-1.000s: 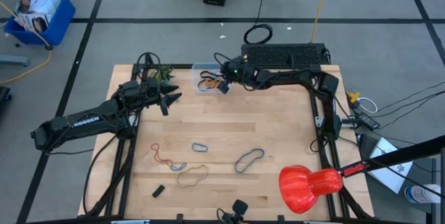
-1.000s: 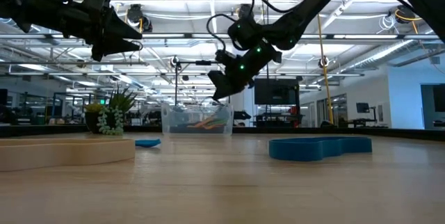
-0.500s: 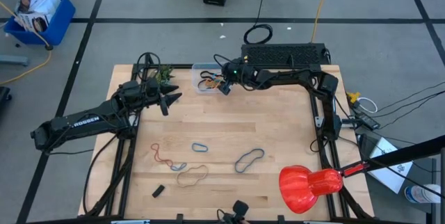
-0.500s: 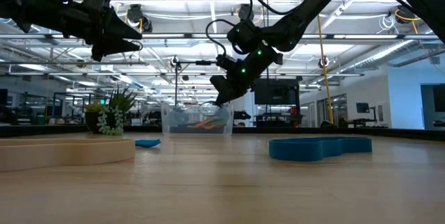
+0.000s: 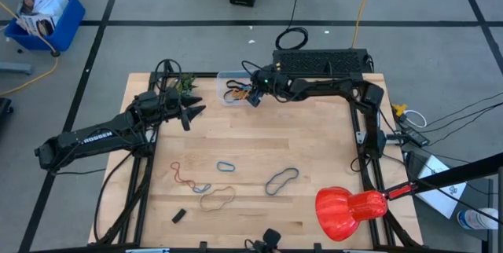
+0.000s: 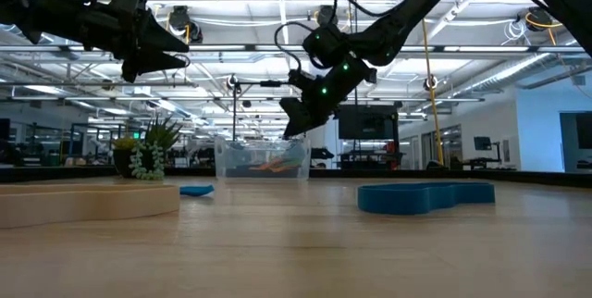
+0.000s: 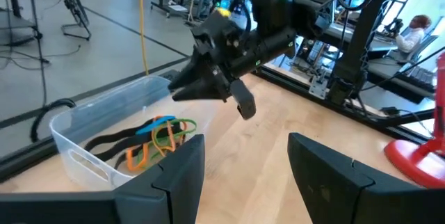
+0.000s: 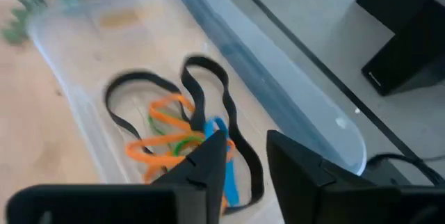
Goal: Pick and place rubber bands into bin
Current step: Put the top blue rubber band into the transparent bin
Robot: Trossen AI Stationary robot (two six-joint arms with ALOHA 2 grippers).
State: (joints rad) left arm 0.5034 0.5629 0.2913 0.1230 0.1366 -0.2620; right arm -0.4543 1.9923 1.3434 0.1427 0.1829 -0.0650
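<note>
Bin (image 5: 231, 88) stands at the desk's (image 5: 314, 135) far edge, and in it we see black, orange, green and blue rubber bands (image 8: 177, 137). The right hand (image 5: 252, 96) hovers over its rim, fingers slightly parted, seemingly released. The left hand (image 5: 191, 113) hangs released nearby. More loose bands (image 5: 281, 180) lie on the near desk.

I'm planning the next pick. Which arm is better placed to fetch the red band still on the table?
Left. The left gripper hangs open on the same side as the red band. The right gripper is over the bin at the far edge.
</note>
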